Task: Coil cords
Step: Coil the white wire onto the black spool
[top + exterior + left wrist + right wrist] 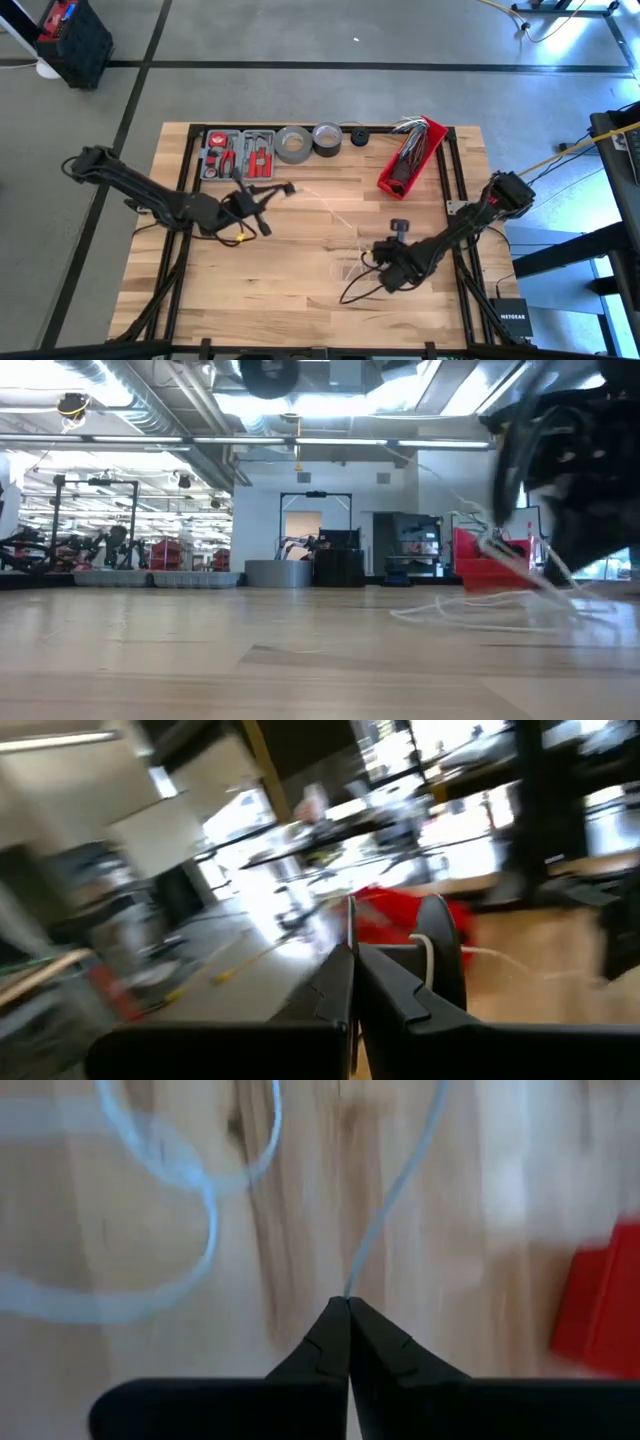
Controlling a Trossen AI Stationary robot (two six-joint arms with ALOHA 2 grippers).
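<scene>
- White cord [335, 215]: lies loose across mid-table; we pinch it at both ends, probably to form loops.
- Right gripper [347, 1302]: fingers clamped on the cord.
- Left gripper [353, 952]: closed, holding the cord's black puck [446, 950].
- Red bin [410, 157]: far right, apart.

"NETGEAR" on black box [513, 319] beside table

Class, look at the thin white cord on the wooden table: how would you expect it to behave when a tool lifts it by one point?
The white cord probably sags either side of the right tool, which is shut on it, because it lies in loose loops. It likely weighs little, being so thin. It may slide through the closed fingers when pulled.
</scene>
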